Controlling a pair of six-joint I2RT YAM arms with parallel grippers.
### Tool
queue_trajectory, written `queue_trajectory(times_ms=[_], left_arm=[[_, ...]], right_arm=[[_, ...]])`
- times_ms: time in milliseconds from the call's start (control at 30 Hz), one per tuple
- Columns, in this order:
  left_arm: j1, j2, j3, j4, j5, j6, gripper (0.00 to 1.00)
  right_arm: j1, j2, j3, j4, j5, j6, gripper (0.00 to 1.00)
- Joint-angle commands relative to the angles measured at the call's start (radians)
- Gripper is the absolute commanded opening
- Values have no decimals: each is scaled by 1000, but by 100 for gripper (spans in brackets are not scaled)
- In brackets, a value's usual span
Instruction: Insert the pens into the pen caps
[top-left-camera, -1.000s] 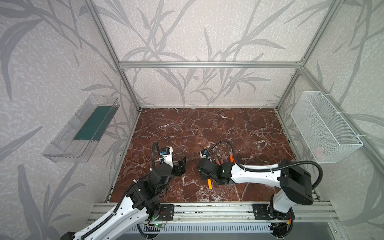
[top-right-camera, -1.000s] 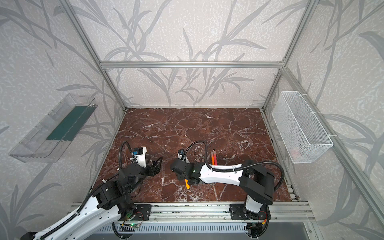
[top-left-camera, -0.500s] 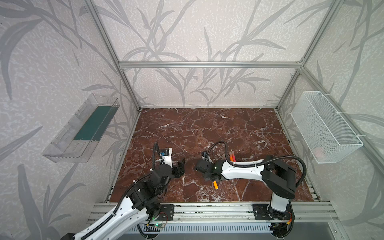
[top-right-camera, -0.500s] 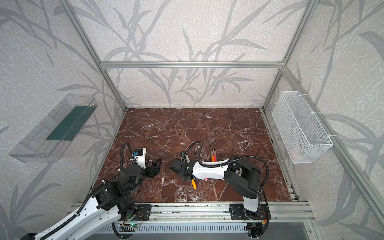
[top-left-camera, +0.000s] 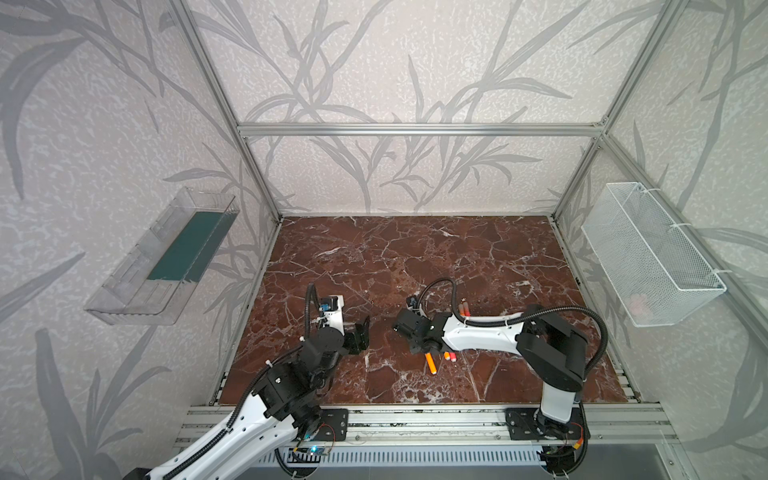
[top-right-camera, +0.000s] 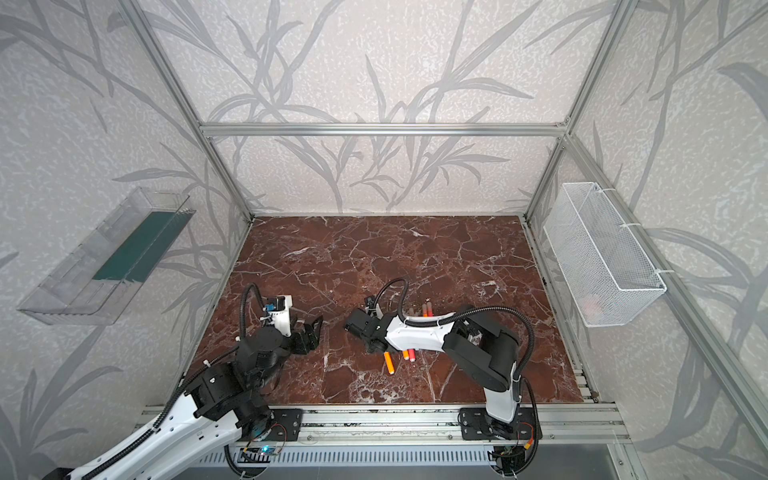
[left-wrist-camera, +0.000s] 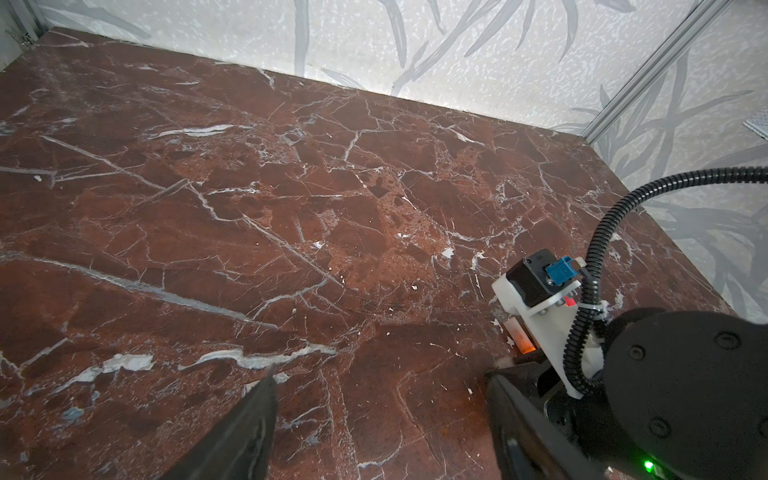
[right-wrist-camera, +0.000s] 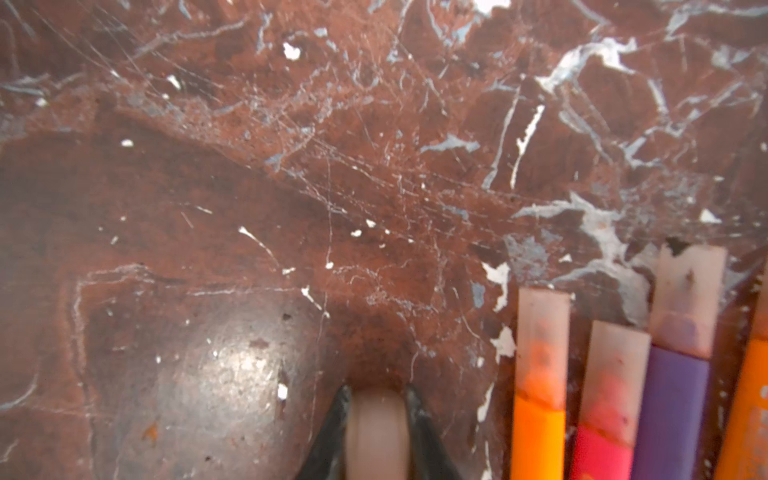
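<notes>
Close to finished, by the look of it. Beside the right end effector (right-wrist-camera: 376, 392), in the right wrist view: four pens (right-wrist-camera: 669, 407) flat on the surface (right-wrist-camera: 291, 166), side by side. In order: orange, red-pink, purple, then a second orange cropped by the frame edge. Capped already, every one, with caps (right-wrist-camera: 543, 328) pushed down onto the coloured barrels.

Right end effector nearly shut, fingers (right-wrist-camera: 330, 436) pressed to both sides of a fifth cap (right-wrist-camera: 376, 432). Cannot tell from that view alone whether seated on a pen. In both top views, though, an orange pen (top-left-camera: 431, 363) poking out from under the same end effector on its near side, low and about level with the row. Probably the fifth, capped and about to be left beside the others.

Left of the right end effector: left end effector (left-wrist-camera: 380, 372), spread wide, holding nothing, over bare surface. Nothing uncapped seen on the open surface in either top view.

Sixth pen not made out for certain, with the middle of the row hidden by the arm (top-left-camera: 478, 336) in both top views and the row's last pen cropped in the wrist view. So: four surely done, a fifth likely done and awaiting release, the sixth unconfirmed. Left to do, judging from this: let go of the fifth, draw clear, look for any uncapped straggler.
</notes>
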Motion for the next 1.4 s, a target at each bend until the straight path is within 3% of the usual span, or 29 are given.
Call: queue_trajectory(times_ms=[0,300,500,533,600,667,767,833,900,1000,1067,1100,1133,1200,1267,1300,1367], left_arm=[[18,23,18,8,-16,21,83],[140,170,117,41,-21,64,88],[340,237,141,123,-66,43,100],[371,251,145,134,-49,46,100],[412,286,153,173,-72,70,100],[420,311,148,216,-172,110,99],[422,317,71,390,-314,222,96],[425,313,-15,557,-406,324,95],[429,324,-116,750,-429,471,95],[440,378,-234,984,-422,602,94],[451,440,-264,1079,-418,603,94],[452,472,-258,1088,-406,599,94],[454,496,-245,1072,-375,610,94],[459,562,-207,1005,-324,607,94],[466,654,-200,1064,-356,569,94],[468,705,-201,1124,-378,568,94],[459,770,-189,1202,-412,607,94]], right_arm=[[-7,26,7,-18,-14,-17,30],[-11,-122,36,-109,32,-39,38],[-28,-425,-8,-155,95,-54,63],[-37,-480,-29,-132,121,-97,76],[-112,-615,-62,-123,152,-107,93],[-203,-724,-89,-114,184,-100,98],[-309,-874,-206,72,281,-204,100],[-328,-960,-361,326,417,-371,99],[-403,-1021,-505,579,422,-562,99],[-629,-1014,-603,662,268,-589,99],[-770,-949,-625,633,154,-563,99],[-808,-909,-634,605,164,-528,99],[-818,-873,-644,600,182,-510,99],[-817,-774,-722,757,143,-601,99],[-818,-652,-777,939,187,-650,99],[-813,-595,-780,1033,274,-686,99],[-799,-581,-748,996,304,-708,99]])
